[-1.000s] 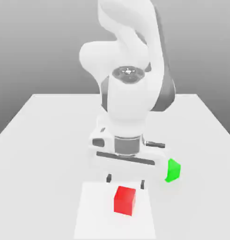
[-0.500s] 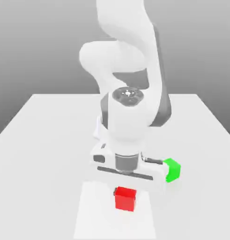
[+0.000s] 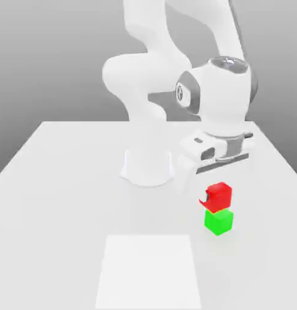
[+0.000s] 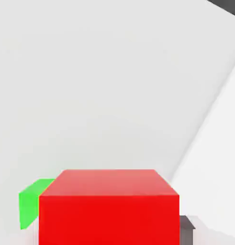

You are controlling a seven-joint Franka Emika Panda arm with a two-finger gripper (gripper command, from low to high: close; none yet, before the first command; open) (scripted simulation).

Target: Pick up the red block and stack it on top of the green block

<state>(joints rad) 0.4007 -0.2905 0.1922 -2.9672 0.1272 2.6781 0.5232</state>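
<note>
The red block point(image 3: 219, 194) sits directly over the green block point(image 3: 218, 221) at the exterior view's right, their faces meeting or nearly so; I cannot tell whether they touch. My gripper point(image 3: 218, 197) hangs below the white hand point(image 3: 216, 150) and is shut on the red block. In the hand view the red block point(image 4: 108, 208) lies close under the camera, with a slice of the green block point(image 4: 30, 203) showing beside it and a dark fingertip point(image 4: 186, 228) at its other side.
The arm's round white base point(image 3: 147, 167) stands mid-table, to the exterior view's left of the stack. A paler square patch point(image 3: 149, 272) marks the white table point(image 3: 60, 181) near its front edge.
The gripper closed on the red block at the front patch, lifted it and carried it to the exterior view's right, over the green block.
</note>
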